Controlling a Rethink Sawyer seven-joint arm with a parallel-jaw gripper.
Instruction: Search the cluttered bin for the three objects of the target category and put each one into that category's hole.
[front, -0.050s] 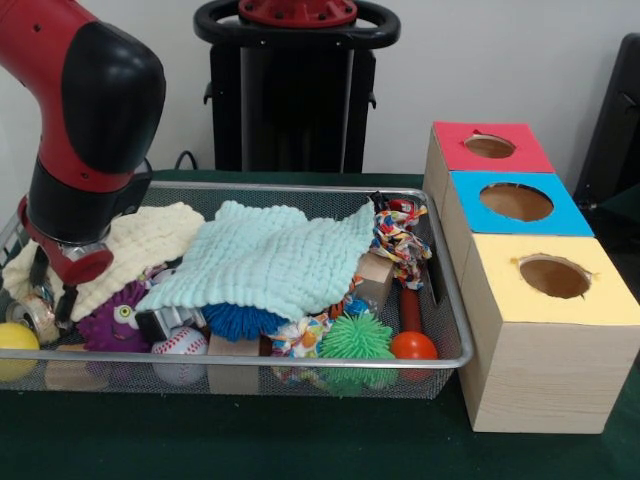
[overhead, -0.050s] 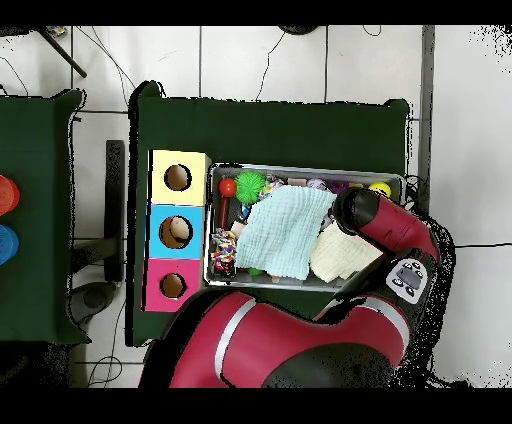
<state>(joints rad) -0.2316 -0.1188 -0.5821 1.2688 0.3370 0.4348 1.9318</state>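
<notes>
Target category not stated; candidates sit in wire bin (front, -0.050s: 300, 358). Balls likely: baseball (front, -0.050s: 182, 350) at near rim, hard, light, rolls, grip across middle; yellow ball (front, -0.050s: 17, 340) at bin corner, smooth, may slip; orange ball (front, -0.050s: 413, 346) at opposite end near yellow-topped box (front, -0.050s: 580, 300). Spiky green ball (front, -0.050s: 357, 338) soft, squashy. Mint cloth (front, -0.050s: 270, 255) and cream cloth (front, -0.050s: 130, 250) limp, hiding items. Claw (front, -0.050s: 50, 295) low in bin next to purple toy (front, -0.050s: 112, 322), beside yellow ball, baseball near; jaws' state: cannot tell. Holes in red box (front, -0.050s: 490, 147), blue box (front, -0.050s: 515, 203) beside bin on bench (front, -0.050s: 200, 440).

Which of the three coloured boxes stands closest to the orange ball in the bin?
The yellow box; the orange ball lies beside it, while the blue and red ones stand farther back.
</notes>
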